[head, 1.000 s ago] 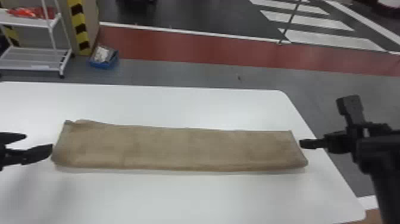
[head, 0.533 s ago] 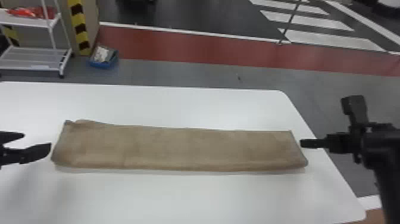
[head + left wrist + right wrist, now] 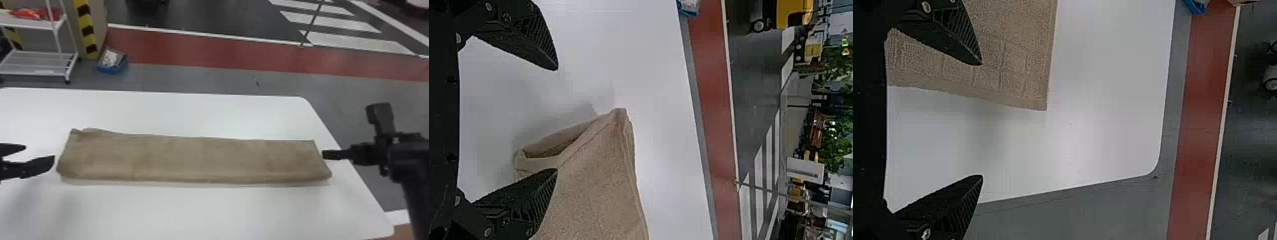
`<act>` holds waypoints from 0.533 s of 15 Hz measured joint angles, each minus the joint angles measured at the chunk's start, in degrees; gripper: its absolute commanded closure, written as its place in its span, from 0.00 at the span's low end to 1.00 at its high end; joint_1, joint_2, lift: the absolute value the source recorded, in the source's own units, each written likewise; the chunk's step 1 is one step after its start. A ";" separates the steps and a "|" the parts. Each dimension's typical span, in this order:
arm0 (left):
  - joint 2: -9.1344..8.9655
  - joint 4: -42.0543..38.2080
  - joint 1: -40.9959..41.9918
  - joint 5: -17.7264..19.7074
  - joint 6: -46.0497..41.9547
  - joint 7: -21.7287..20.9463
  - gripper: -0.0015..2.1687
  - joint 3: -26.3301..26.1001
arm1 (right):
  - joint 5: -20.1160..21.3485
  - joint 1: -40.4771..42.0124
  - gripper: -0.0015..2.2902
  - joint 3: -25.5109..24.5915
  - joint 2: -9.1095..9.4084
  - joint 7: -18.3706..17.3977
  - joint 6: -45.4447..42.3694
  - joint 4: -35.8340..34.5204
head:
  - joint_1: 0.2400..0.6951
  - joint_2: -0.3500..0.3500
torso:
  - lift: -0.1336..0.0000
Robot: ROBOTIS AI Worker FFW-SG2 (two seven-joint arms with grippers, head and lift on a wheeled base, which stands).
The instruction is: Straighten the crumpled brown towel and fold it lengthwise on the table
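Okay, probably down to finishing: back the left gripper (image 3: 556,119) and right gripper (image 3: 981,120) straight out past the ends, keeping both spread and empty to avoid snagging cloth. If tidying the gaping left-end layers first, press lightly, don't drag. See brown towel (image 3: 198,159) on white table (image 3: 207,210), between the grippers: long, mostly flat strip, rounded along the near edge, slightly uneven at far-left corner.

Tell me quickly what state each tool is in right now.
Left tool: open, holding nothing, by the left end of the brown towel.
Right tool: open, holding nothing, by the towel's right end.
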 measured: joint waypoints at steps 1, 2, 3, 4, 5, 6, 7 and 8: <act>0.00 -0.13 0.11 0.00 0.14 -0.05 0.09 0.02 | -0.03 0.08 0.04 -0.08 0.03 0.00 -0.13 0.00 | 1.00 0.16 | 0.10; 0.00 -0.22 0.17 -0.02 0.21 -0.12 0.09 0.04 | -0.11 0.12 0.04 -0.15 0.06 0.00 -0.22 0.00 | 1.00 0.16 | 0.10; 0.00 -0.26 0.24 -0.06 0.32 -0.17 0.09 0.05 | -0.20 0.16 0.04 -0.20 0.12 0.00 -0.29 0.00 | 1.00 0.16 | 0.10; 0.03 -0.28 0.27 -0.08 0.37 -0.23 0.09 0.10 | -0.25 0.21 0.04 -0.26 0.19 0.00 -0.28 0.00 | 1.00 0.17 | 0.10; 0.06 -0.30 0.29 -0.08 0.39 -0.26 0.09 0.18 | -0.26 0.28 0.04 -0.28 0.26 0.00 -0.22 0.00 | 1.00 0.17 | 0.10; 0.13 -0.34 0.32 -0.07 0.41 -0.26 0.09 0.26 | -0.26 0.35 0.04 -0.30 0.32 0.00 -0.16 0.00 | 1.00 0.17 | 0.10; 0.21 -0.36 0.39 -0.04 0.41 -0.26 0.09 0.33 | -0.27 0.38 0.04 -0.30 0.34 0.02 -0.09 0.00 | 1.00 0.17 | 0.10; 0.24 -0.37 0.44 -0.02 0.41 -0.26 0.09 0.37 | -0.27 0.39 0.04 -0.30 0.35 0.06 0.01 -0.02 | 1.00 0.17 | 0.10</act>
